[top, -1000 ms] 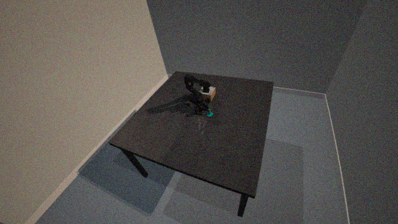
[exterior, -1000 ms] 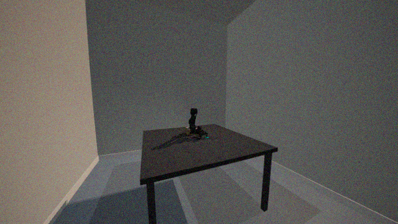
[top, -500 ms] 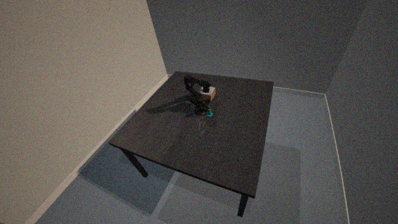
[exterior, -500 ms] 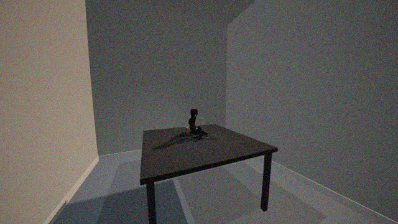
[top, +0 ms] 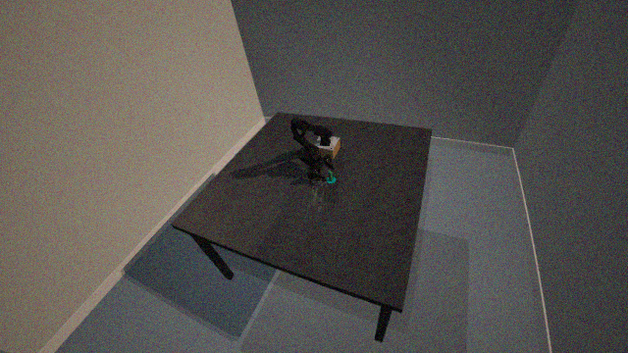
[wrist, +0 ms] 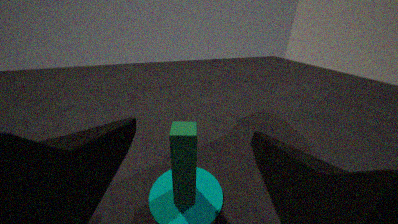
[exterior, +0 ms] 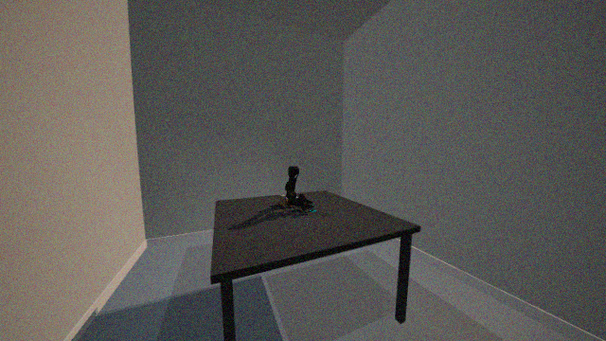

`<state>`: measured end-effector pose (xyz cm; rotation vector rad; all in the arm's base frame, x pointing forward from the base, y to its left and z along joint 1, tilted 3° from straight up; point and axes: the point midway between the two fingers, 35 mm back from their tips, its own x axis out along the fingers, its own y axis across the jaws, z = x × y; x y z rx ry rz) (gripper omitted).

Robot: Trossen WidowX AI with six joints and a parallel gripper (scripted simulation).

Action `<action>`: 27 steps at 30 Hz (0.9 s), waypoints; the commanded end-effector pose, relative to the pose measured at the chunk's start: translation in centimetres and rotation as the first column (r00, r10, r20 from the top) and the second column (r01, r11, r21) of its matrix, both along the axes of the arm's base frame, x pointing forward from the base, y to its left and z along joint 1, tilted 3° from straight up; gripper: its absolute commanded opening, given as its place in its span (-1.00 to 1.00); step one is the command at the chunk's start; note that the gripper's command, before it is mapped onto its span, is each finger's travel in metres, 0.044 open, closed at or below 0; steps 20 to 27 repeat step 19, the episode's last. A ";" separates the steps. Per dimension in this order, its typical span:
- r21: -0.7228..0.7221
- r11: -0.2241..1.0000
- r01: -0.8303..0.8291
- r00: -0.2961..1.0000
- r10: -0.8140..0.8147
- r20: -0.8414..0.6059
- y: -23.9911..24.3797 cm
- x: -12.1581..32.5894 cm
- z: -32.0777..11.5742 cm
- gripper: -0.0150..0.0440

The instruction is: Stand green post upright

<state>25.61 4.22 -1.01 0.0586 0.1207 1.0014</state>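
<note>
The green post (wrist: pixel 184 165) (top: pixel 331 175) stands upright on the cyan circle (wrist: pixel 212 194) (top: pixel 332 180). In the wrist view its foot is near the middle of the disc, with cyan showing around it. The circle is a thin cyan patch (exterior: pixel 312 211) in the exterior view, where the post is too small to make out. My gripper (wrist: pixel 195 131) (top: pixel 324 174) is open. Its dark fingers stand wide apart to the left and right of the post, with a gap on each side, and touch nothing that I can see.
A box with a white top and an orange side (top: pixel 337 147) stands on the dark table (top: pixel 373 221) (exterior: pixel 265 246), close to the arm. The arm's long shadow falls across the table to the left. The table edge and pale walls show beyond the post in the wrist view.
</note>
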 end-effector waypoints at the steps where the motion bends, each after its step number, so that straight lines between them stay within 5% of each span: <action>1: -0.004 1.000 0.008 1.000 -0.008 0.013 -0.2 0.1 1.3 0.86; 27: -0.029 0.999 0.029 0.994 -0.025 0.108 -0.2 -1.0 8.1 0.86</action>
